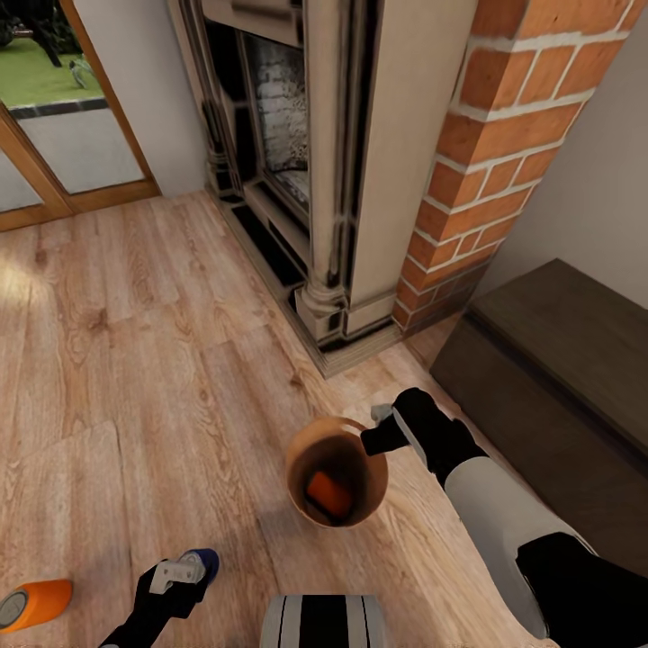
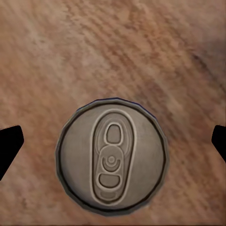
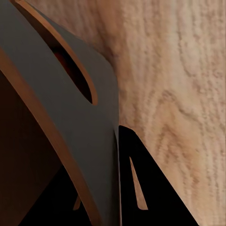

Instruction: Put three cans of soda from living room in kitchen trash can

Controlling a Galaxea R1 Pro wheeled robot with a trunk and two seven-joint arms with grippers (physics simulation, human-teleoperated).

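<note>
Bin w/ an orange can inside is clamped at its rim by right gripper, while blue can is straddled by left gripper, jaws apart.

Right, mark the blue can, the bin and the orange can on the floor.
blue can (image 2: 112, 156): left wrist view, centre of its silvery top.
bin (image 1: 371, 466): head view, brown rim on the right arm's side.
orange can (image 1: 43, 601): head view, its orange side wall.

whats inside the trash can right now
One orange can of soda lies at the bottom of the trash can. The near wall hides part of the inside, so anything more there cannot be seen.
</note>
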